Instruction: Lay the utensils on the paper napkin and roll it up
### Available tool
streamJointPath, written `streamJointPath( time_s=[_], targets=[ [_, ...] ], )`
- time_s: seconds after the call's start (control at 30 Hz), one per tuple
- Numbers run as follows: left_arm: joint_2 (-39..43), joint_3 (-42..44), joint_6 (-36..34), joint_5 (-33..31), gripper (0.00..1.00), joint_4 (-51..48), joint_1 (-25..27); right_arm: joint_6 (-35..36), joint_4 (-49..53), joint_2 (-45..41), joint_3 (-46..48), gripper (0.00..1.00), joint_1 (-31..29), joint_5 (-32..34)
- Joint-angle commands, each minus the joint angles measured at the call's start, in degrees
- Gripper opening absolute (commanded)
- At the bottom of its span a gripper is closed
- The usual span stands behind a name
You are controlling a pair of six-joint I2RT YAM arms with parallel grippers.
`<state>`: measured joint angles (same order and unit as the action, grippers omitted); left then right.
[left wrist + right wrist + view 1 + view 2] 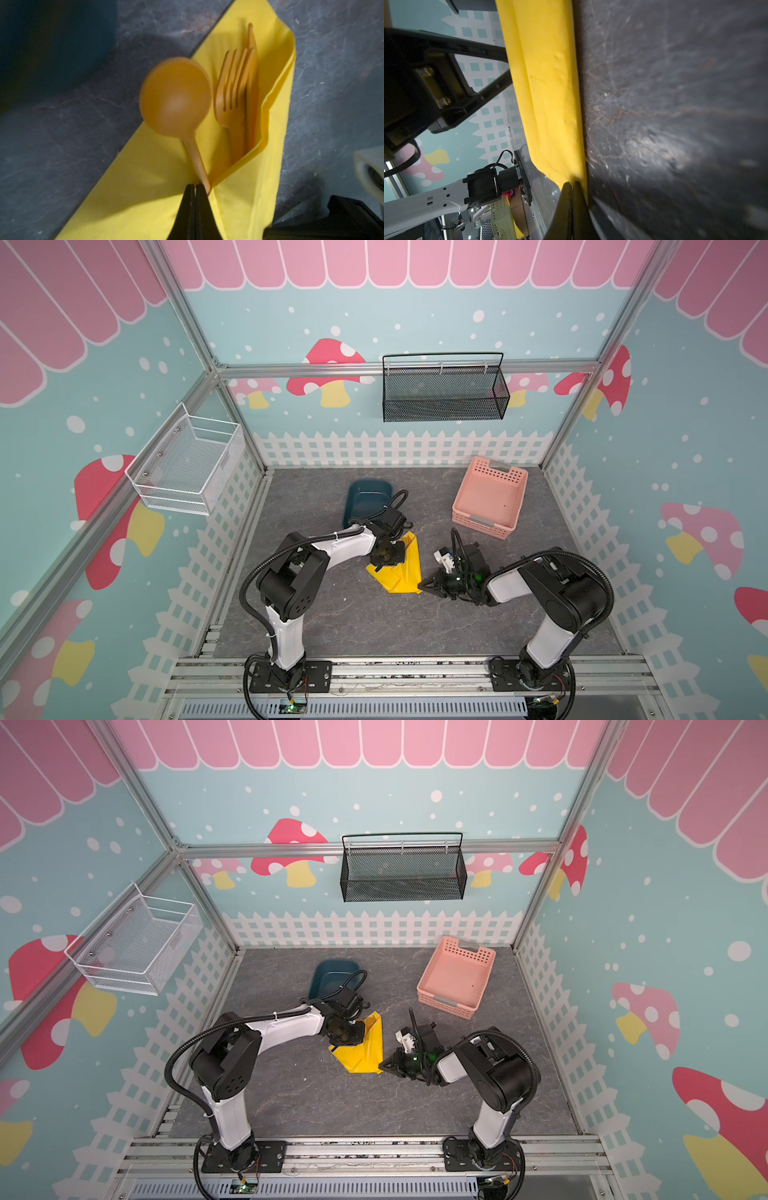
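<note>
Fork and knife (pixel 251 35) lie together in the folded napkin (pixel 409 568), the spoon slanting away from them, heads away from the left gripper (pixel 195 188), its jaws closed; the right gripper (pixel 572 185) has its jaws closed at the napkin's edge.

No legible text, label, brand, number or sign in any view. Only a few small pale marks on the black base plate (pixel 520 164) under the left arm, too small to make out.
</note>
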<state>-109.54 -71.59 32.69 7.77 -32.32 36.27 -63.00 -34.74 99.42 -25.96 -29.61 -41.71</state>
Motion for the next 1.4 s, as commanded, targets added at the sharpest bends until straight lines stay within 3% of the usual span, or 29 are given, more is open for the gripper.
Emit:
streamJointPath(
  time_s=[0.0,0.7,1.37],
  targets=[
    [-1.5,-1.8,-0.5,0.7,0.03,0.1,0.3,0.6,4.5,1.9,0.4,0.05,0.0,2.0],
    [1.5,-0.8,-0.1,-6.1,0.02,-0.7,0.1,0.6,4.5,1.5,0.9,0.05,0.0,2.0],
    [-3.6,-3.7,-0.9,-3.4,0.02,-1.9,0.3,0.6,4.5,1.9,0.4,0.05,-0.1,1.9]
  ],
)
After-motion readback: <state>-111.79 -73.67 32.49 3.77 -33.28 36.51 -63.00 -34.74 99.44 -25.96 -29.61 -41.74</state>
